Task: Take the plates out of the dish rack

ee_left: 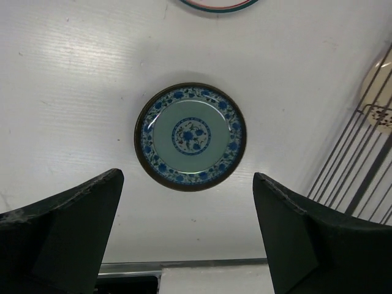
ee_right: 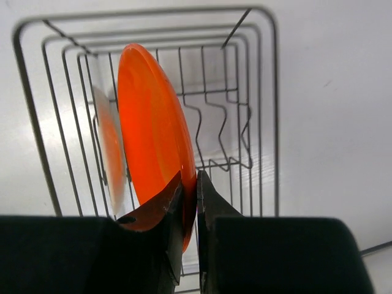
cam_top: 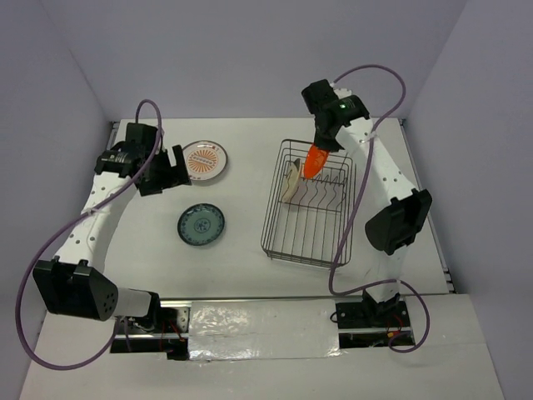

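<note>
Top view looks down over the whole table (cam_top: 250, 275); both wrist views look closely down; all share the rack (cam_top: 301, 257).

You are seeing only a sliver of the patterned plate (ee_left: 217, 5) at the left wrist view's top edge; its right edge is cropping the cream plate (ee_left: 381, 86) and the dish rack (ee_left: 358, 153). In the right wrist view, the right gripper (ee_right: 190, 179) is covering the lower rim of the orange plate (ee_right: 153, 135).

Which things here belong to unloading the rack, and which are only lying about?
Job:
dish rack
orange plate
cream plate in the rack
teal plate and patterned plate on the table

Lying about:
purple cable
shiny strip at the near edge
</note>
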`<state>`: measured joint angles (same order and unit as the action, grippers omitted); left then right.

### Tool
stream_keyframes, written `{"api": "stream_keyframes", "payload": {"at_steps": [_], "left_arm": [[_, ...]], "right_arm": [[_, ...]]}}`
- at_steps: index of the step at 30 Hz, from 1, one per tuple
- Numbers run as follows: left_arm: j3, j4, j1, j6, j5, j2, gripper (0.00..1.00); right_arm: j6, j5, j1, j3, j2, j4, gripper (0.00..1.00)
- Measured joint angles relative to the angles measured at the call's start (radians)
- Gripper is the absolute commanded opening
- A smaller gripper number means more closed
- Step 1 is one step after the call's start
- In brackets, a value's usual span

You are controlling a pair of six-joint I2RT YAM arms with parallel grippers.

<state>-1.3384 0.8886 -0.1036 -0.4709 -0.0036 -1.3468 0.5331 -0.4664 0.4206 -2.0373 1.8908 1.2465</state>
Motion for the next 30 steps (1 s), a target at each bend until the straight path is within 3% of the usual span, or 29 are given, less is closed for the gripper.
{"api": "stream_keyframes", "payload": {"at_steps": [4,9,11,14,20,21,24,25,26,28,30], "left_arm": [[-0.097,0.003,0.001,0.003,0.068,-0.02,0.99],[-0.183,-0.146,-0.019,-0.026,0.354,-0.028,0.99],[-0.208,-0.228,-0.055,-0.047,0.459,-0.041,1.0],[-0.266,-0.334,-0.15,-0.068,0.554,-0.088,0.99],[-0.35,-0.358,-0.262,-0.072,0.566,-0.173,0.94],[-0.353,-0.346,-0.263,-0.063,0.547,-0.18,0.9],[-0.354,-0.304,-0.262,-0.049,0.503,-0.197,0.55],[-0.354,-0.298,-0.262,-0.051,0.502,-0.198,0.37],[-0.354,-0.296,-0.262,-0.051,0.499,-0.198,0.11],[-0.35,-0.293,-0.252,-0.061,0.554,-0.179,0.0],[-0.347,-0.298,-0.255,-0.052,0.494,-0.158,0.0]], "right_arm": [[-0.028,-0.101,0.005,-0.142,-0.013,0.042,0.0],[-0.085,-0.118,0.017,-0.167,-0.104,0.075,0.01],[-0.126,-0.019,0.017,-0.138,-0.167,0.039,0.0],[-0.169,0.278,0.019,0.068,-0.34,-0.124,0.0],[-0.106,0.745,0.027,0.32,-0.488,-0.454,0.0],[-0.089,0.792,0.028,0.342,-0.488,-0.504,0.0],[-0.05,0.878,0.029,0.387,-0.474,-0.601,0.0],[-0.043,0.888,0.029,0.397,-0.467,-0.615,0.0],[-0.043,0.89,0.029,0.404,-0.459,-0.623,0.03],[-0.03,0.882,0.0,0.424,-0.444,-0.618,0.55],[-0.005,0.862,-0.004,0.427,-0.418,-0.628,0.98]]}}
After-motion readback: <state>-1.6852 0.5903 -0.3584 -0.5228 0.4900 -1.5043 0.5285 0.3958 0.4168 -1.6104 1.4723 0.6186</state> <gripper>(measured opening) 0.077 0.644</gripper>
